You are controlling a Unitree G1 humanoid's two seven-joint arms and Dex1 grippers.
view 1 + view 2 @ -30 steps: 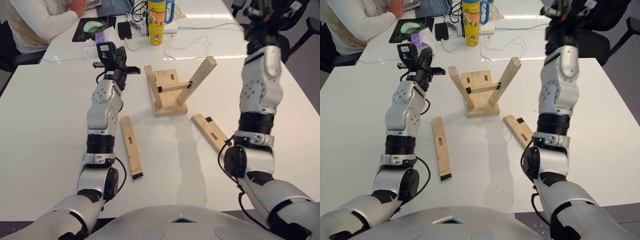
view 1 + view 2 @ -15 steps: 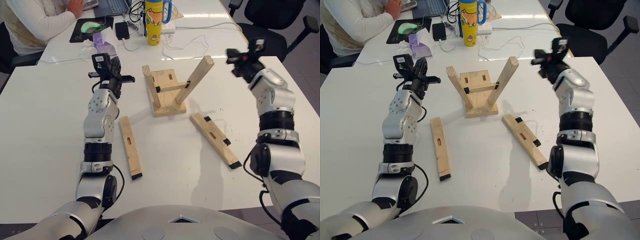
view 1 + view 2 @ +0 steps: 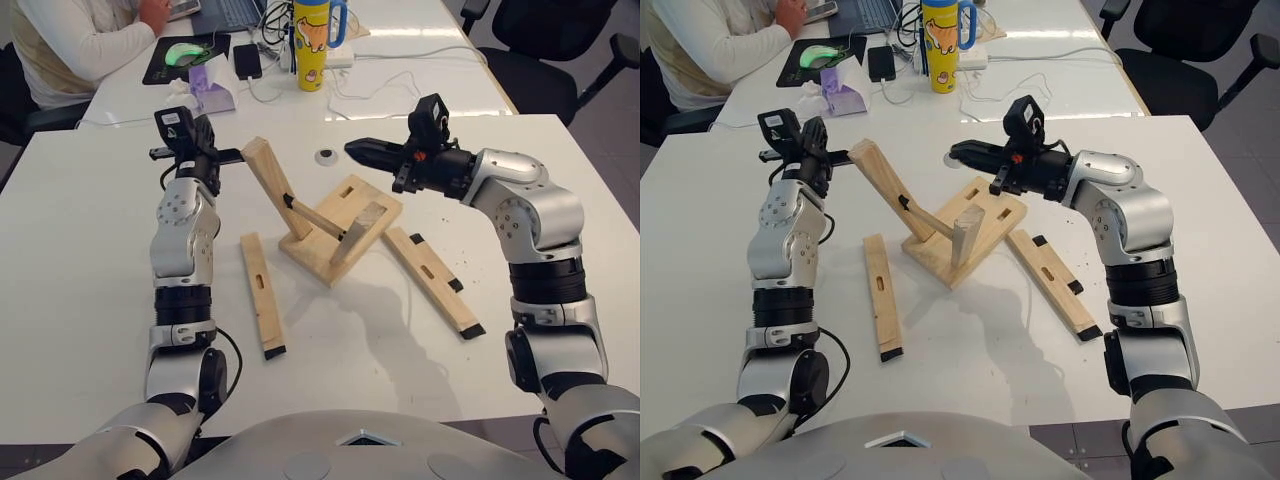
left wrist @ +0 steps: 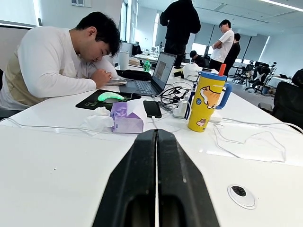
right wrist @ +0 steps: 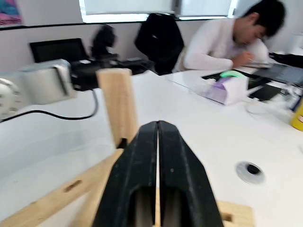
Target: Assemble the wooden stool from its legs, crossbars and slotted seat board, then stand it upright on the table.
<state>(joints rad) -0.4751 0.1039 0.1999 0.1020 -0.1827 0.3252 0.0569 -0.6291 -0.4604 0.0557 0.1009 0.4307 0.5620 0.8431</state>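
R gripper (image 3: 355,149), fingers pressed shut w/ nothing between them, has swung in from by the right edge of the table (image 3: 80,250). It now hangs over the far corner of the seat board (image 3: 345,215), pointing across at the tall leg (image 3: 268,178). L gripper (image 3: 236,153), likewise shut and empty, has drawn back toward the left edge. The end of its side bar sits just beside that leg's top; contact can't tell.

Sub-assy, mid-table toward the far edge, has turned. Board is now corner-on, tall leg leans left, second leg (image 3: 352,228) tips toward the near edge, w/ crossbar (image 3: 318,220) between them. Left loose piece (image 3: 262,295) and right loose piece (image 3: 432,278) lie flat, unmoved.

Judgement: joints look racked, prob. need reseating before more parts go in.
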